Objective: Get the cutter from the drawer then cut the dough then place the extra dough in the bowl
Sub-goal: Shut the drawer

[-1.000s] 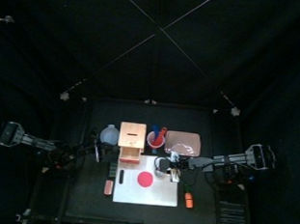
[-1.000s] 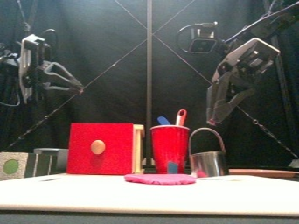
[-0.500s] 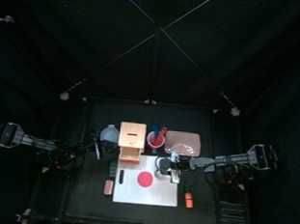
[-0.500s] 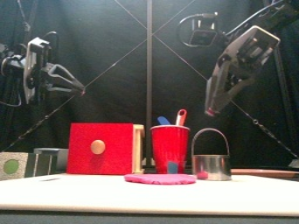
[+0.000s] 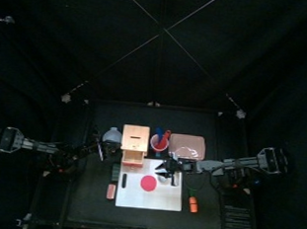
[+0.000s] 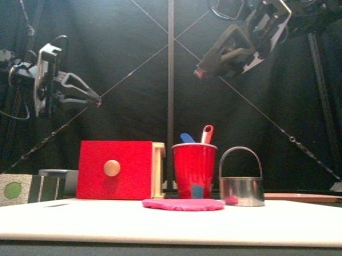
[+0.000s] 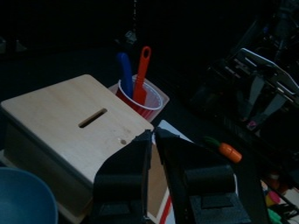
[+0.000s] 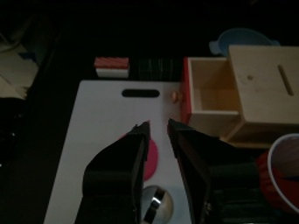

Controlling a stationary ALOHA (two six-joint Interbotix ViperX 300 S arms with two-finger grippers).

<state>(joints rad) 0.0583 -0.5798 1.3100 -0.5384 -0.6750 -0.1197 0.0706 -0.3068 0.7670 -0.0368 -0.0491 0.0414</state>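
**Cutter out of the drawer, dough uncut**

The right gripper (image 6: 203,72) hangs high above the table, its jaws a little apart with nothing between them. Well below it, slightly toward its own arm's side, the cutter (image 6: 241,188) stands upright on the white cutting board (image 8: 105,131). The dough (image 6: 185,204) lies almost straight under the fingertips, just beside the cutter.

In the right wrist view the drawer (image 8: 211,101) of the wooden box (image 8: 274,87) stands pulled out, so I judge the first step done. The dough looks like one whole disc with no ring pressed into it. That leaves the cutting, and the carrying of the extra dough to the bowl (image 8: 239,39), which sits beyond the box, far from this gripper.

The left gripper (image 7: 155,138) rests in the air on the box's other side. Whether it is open or closed I cannot tell.

The cutter is a short, shiny metal cylinder with a flat band handle arched over it. The dough is flat, matte and pink-red with a soft rounded edge. The board is smooth and white. The box is plain pale wood, and its drawer has a glossy red front.
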